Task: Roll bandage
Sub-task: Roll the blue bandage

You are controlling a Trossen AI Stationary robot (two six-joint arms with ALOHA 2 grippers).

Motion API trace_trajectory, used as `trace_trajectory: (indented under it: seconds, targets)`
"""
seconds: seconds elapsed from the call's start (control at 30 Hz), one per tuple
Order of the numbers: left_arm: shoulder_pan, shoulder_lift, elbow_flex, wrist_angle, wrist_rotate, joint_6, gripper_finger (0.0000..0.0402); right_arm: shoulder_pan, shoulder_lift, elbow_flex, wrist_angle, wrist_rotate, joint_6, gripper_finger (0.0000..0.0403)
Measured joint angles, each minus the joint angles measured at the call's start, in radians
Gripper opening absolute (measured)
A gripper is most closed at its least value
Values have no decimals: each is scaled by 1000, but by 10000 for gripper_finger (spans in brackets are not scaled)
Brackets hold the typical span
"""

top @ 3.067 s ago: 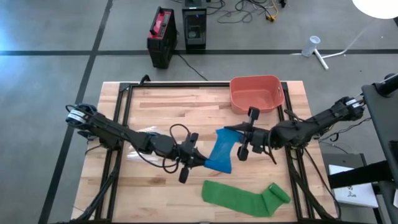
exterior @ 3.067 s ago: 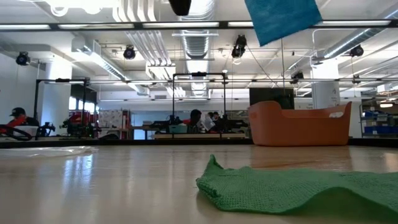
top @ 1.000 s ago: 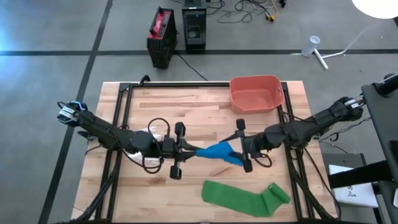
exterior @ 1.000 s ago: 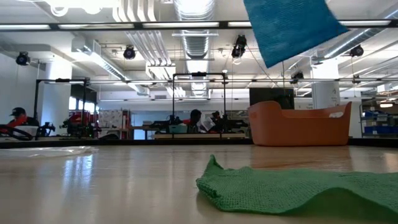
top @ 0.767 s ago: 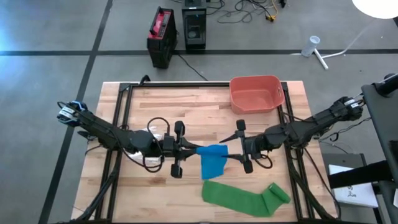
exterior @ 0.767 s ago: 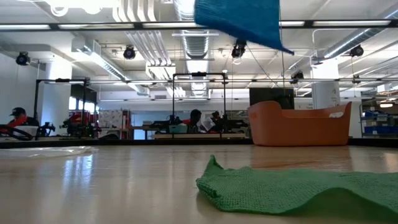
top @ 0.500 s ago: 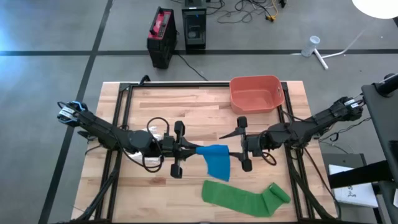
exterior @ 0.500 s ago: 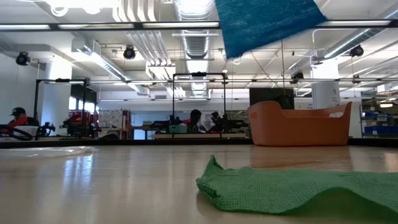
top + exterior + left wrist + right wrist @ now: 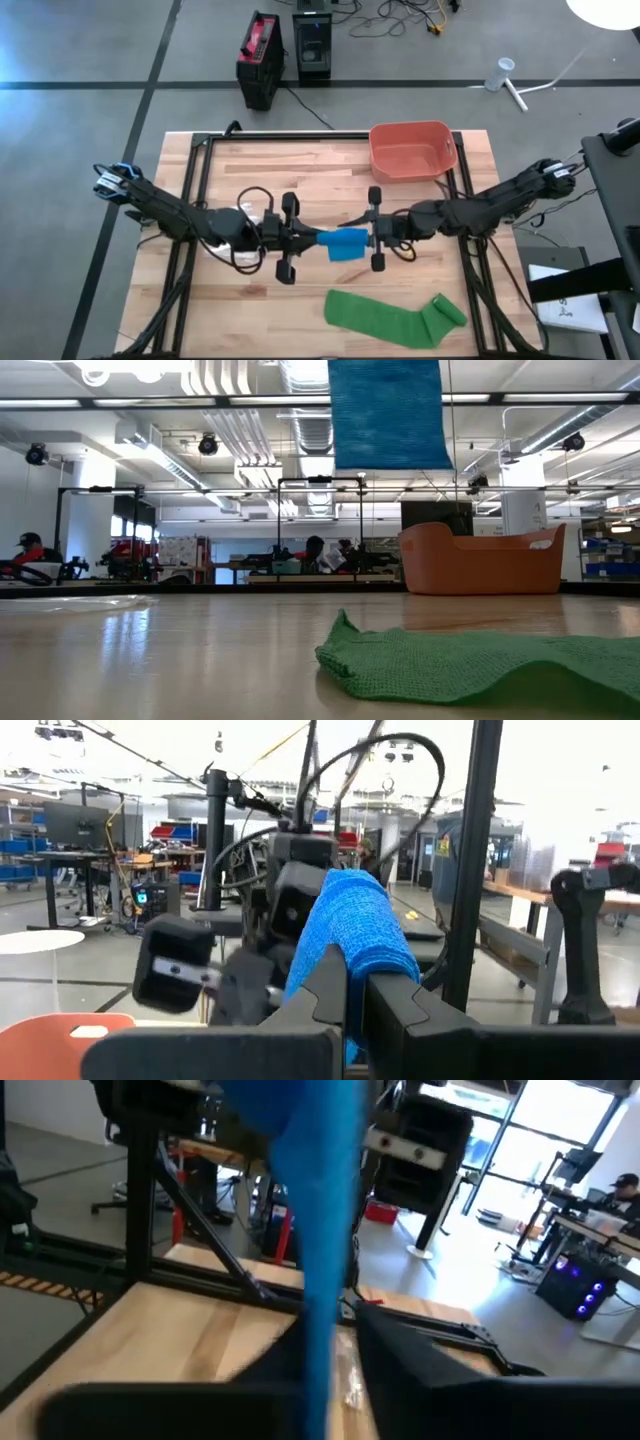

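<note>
A blue bandage (image 9: 348, 244) hangs in the air over the table's middle, between my two grippers. In the low view its free part (image 9: 386, 415) hangs flat and straight, well clear of the table. My left gripper (image 9: 312, 240) is shut on its left end. My right gripper (image 9: 368, 240) faces it from the right and is shut on the right end. A green bandage (image 9: 395, 318) lies partly unrolled on the table near the front edge, also in the low view (image 9: 480, 665). My left gripper pinches the bandage's bunched left end (image 9: 352, 935) between its two fingers, coming level from the table's left. The cloth humps over the fingertips in several layers and is lifted clear. My right gripper pinches the bandage's right edge (image 9: 328, 1295) between its two fingers, coming level from the table's right. The strip runs edge-on between the fingers. The rest hangs below, clear of the table.
An orange tub (image 9: 410, 150) stands at the table's far right, also seen in the low view (image 9: 480, 560). A clear wrapper (image 9: 232, 213) lies under my left arm. Bare wood lies at the near left and far left.
My right gripper has gone toward the table's left, closing on my left gripper. The blue bandage, first drawn out between the two, has dropped, swung askew, and now hangs straight and shorter between them.
</note>
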Motion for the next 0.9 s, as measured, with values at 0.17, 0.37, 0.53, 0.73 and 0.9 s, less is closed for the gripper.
trace_trajectory:
  seconds: [0.17, 0.37, 0.53, 0.73, 0.9]
  targets:
    - [8, 0, 0, 49, -2, -39, 2, -4, 30, 1, -23, 1, 18, 13]
    - [13, -30, 0, 59, -3, -39, 2, -3, 51, 0, -110, 1, 64, 3]
    - [23, -73, 0, 54, -7, -38, 2, 0, 51, -7, -152, 0, 76, 1]
    - [46, -134, 0, -5, -105, 38, 2, 0, 51, -9, -161, -1, 85, 1]
    - [65, -173, 0, -104, -210, 126, 2, 24, 43, -10, -161, -7, 87, 0]
